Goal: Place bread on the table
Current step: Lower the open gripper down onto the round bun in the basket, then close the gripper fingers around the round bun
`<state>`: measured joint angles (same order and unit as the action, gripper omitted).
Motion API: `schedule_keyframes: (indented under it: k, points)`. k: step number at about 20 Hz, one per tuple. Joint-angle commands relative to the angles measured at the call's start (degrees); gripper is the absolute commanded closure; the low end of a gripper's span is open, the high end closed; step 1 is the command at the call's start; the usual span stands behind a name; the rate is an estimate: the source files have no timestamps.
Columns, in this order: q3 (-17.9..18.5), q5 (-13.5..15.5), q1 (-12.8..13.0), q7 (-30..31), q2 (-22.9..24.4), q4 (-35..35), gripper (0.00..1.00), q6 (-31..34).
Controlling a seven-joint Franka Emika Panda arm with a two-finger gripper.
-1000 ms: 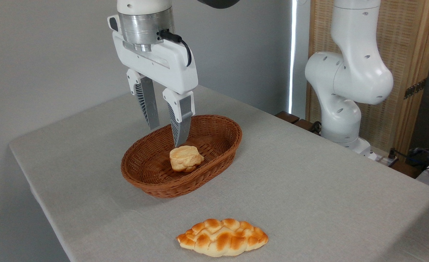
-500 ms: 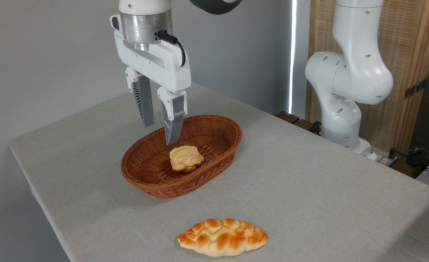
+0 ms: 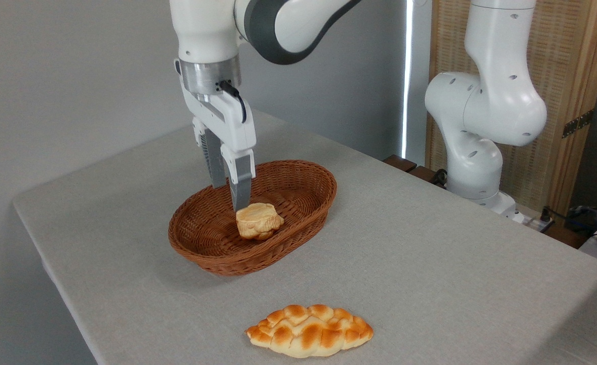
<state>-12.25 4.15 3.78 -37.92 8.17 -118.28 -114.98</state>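
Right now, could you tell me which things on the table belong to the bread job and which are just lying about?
In the job:
- small bun, lying in the basket
- table, where it goes
- gripper, fingers just behind the bun

Lying about:
- wicker basket, only holding the bun
- braided loaf, on the cloth at the front

Bread (image 3: 259,220) in basket (image 3: 298,177), jaws above.

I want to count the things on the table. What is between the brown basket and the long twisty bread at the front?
Nothing. The camera view shows only bare grey table cloth between the basket and the braided loaf.
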Motion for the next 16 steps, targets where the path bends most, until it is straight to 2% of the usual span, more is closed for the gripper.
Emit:
schedule_keyframes:
  k: [1,8,16]
  points:
    - [-0.5,-3.3,-0.1,-4.1,1.0,-3.8,0.00,-1.7]
    - [-1.6,-3.5,-0.1,-5.5,0.3,-6.4,0.00,-2.2]
    - [-3.0,-3.5,-0.1,-5.5,-1.0,-8.4,0.00,-6.2]
